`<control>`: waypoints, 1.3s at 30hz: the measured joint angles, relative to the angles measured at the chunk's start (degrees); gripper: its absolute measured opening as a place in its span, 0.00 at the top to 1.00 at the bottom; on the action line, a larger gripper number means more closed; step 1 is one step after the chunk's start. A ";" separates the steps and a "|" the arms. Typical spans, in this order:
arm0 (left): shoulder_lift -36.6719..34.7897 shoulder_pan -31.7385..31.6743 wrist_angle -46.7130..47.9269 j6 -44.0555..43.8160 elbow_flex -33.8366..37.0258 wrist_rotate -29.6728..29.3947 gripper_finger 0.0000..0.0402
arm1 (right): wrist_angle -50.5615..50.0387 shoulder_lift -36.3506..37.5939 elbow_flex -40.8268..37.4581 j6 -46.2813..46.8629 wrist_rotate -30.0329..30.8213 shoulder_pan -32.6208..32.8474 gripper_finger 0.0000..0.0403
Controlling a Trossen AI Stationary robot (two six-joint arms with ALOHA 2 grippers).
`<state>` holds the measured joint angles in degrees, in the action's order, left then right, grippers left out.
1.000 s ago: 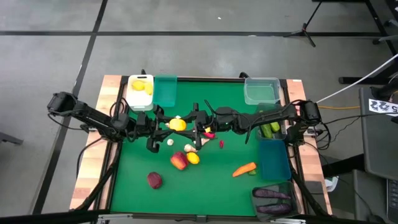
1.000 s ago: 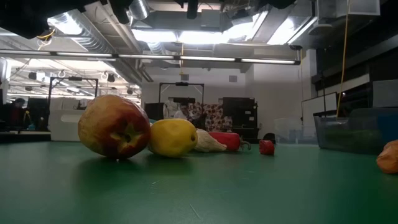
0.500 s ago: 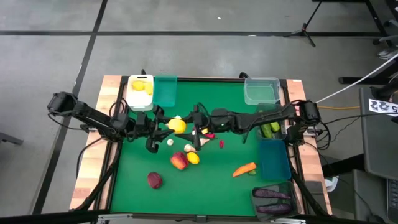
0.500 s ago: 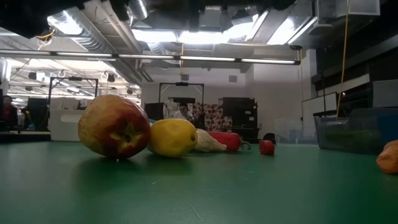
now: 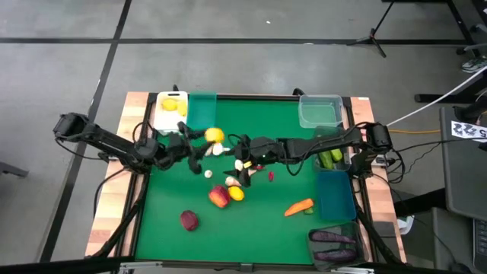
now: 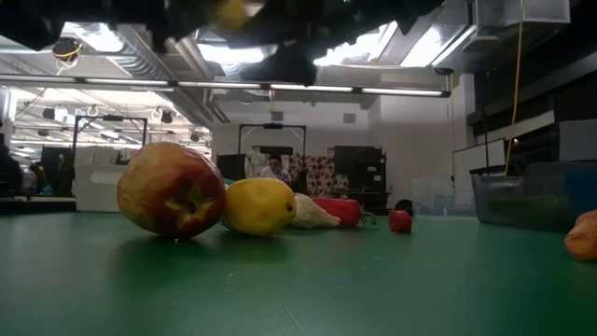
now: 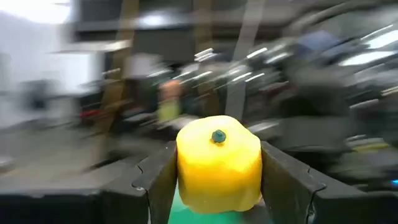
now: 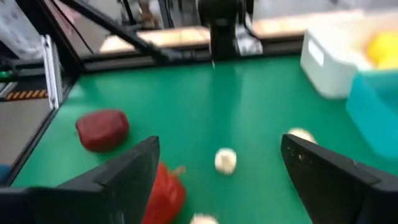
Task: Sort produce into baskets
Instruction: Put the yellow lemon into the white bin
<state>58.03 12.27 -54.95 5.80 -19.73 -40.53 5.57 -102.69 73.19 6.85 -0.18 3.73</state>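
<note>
My left gripper (image 5: 210, 140) is shut on a yellow lemon (image 5: 215, 135), held above the green table near the white basket (image 5: 162, 122), which has lemons in it. My right gripper (image 5: 242, 157) is open above the table's middle. Its fingers stand apart over a white garlic bulb (image 8: 225, 160) without touching it. On the mat lie a red apple (image 5: 219, 198), a second lemon (image 5: 237, 193), garlic (image 5: 232, 181), a red chili (image 5: 259, 165), a carrot (image 5: 299, 206) and a dark red apple (image 5: 189, 220). My left gripper pinches the lemon's two opposite sides (image 7: 186, 168) between its two fingers (image 7: 281, 180). The lemon's green-tipped end (image 7: 218, 136) points back toward the wrist. The fingers come roughly level from the table's left. The lemon is lifted clear of the table.
A teal basket (image 5: 202, 110) stands beside the white one. A clear basket (image 5: 319, 112) is at the far right. Along the right edge are a bin with cucumbers (image 5: 332, 157), a blue basket (image 5: 336, 195) and a grey one with eggplants (image 5: 333, 246).
My left gripper has carried the lemon toward the far edge and the white basket, tipping upward as it went. My right gripper has tipped down toward the table. The produce on the mat has stayed where it was.
</note>
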 joint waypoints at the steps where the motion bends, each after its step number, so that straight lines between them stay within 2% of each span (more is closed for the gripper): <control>1: -1.36 0.00 2.66 0.15 0.00 -5.57 0.52 | -1.35 0.00 0.00 0.42 -0.09 0.00 0.18; 5: -5.49 -0.47 12.41 -1.27 0.00 -30.05 0.52 | -4.65 0.00 0.00 1.03 -0.35 0.01 0.18; 8: -7.05 -2.09 19.64 -1.80 0.00 -42.36 0.52 | -4.64 0.00 0.00 1.06 -0.44 0.02 0.18; 10: -7.29 -3.76 23.85 -4.05 0.00 -45.71 0.52 | -4.64 0.00 0.00 1.75 -0.44 0.02 0.18; 13: -7.31 -6.87 31.30 -10.08 0.02 -45.72 0.52 | -4.68 0.00 0.00 2.00 -0.46 0.02 0.18; 17: -7.37 -12.54 44.11 -24.40 0.07 -45.47 0.51 | -5.41 0.00 0.00 3.28 -1.86 0.18 0.18; 19: -7.42 -16.08 47.98 -30.16 0.07 -43.11 0.50 | -5.95 0.00 0.00 3.47 -2.49 0.49 0.18; 23: -7.41 -24.17 52.75 -35.84 0.07 -33.52 0.44 | -5.97 0.00 0.00 3.43 -3.03 1.35 0.18; 31: -7.38 -39.14 58.92 -38.10 0.07 -16.76 0.31 | -6.28 0.02 0.00 3.24 -3.39 3.03 0.18; 36: -7.36 -42.33 61.84 -38.26 0.07 -2.83 0.27 | -6.36 0.02 0.00 3.32 -3.91 3.89 0.18; 39: -7.39 -40.92 60.20 -32.29 0.07 7.74 0.27 | -8.62 0.11 0.04 3.35 -3.34 5.03 0.18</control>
<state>50.65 -28.65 5.25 -26.49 -19.66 -32.79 -3.05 -102.59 73.23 10.20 -3.52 8.75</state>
